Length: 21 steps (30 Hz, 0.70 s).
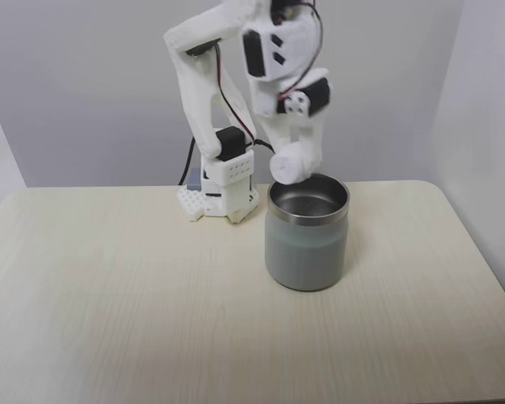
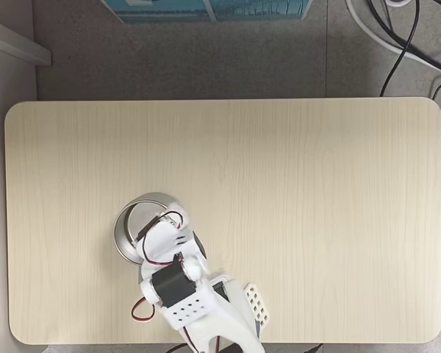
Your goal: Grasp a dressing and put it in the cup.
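In a fixed view from the front, the cup (image 1: 307, 244), a grey-green metal tumbler with a shiny rim, stands upright on the table right of centre. My white gripper (image 1: 295, 162) hangs just over the cup's back-left rim and is shut on the dressing (image 1: 284, 167), a small white roll. The roll sits at rim height, partly over the opening. In a fixed view from above, the cup's rim (image 2: 123, 224) shows at lower left. The arm's wrist (image 2: 165, 246) covers half of the cup and hides the dressing.
The arm's base (image 1: 223, 192) stands at the table's back edge, just left of the cup. The pale wooden table (image 2: 294, 191) is bare elsewhere. Cables (image 2: 397, 37) and a blue box (image 2: 206, 9) lie on the floor beyond the table.
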Each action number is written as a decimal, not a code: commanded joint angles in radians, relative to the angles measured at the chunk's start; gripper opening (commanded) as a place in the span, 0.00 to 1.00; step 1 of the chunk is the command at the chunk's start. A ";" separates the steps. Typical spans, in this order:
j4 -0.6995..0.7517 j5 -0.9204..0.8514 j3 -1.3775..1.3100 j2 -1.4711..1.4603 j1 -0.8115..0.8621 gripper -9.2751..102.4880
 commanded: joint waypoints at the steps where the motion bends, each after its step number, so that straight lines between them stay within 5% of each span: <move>1: -0.038 0.008 -0.009 0.015 -0.023 0.08; 21: -0.094 -0.011 -0.086 -0.032 -0.069 0.25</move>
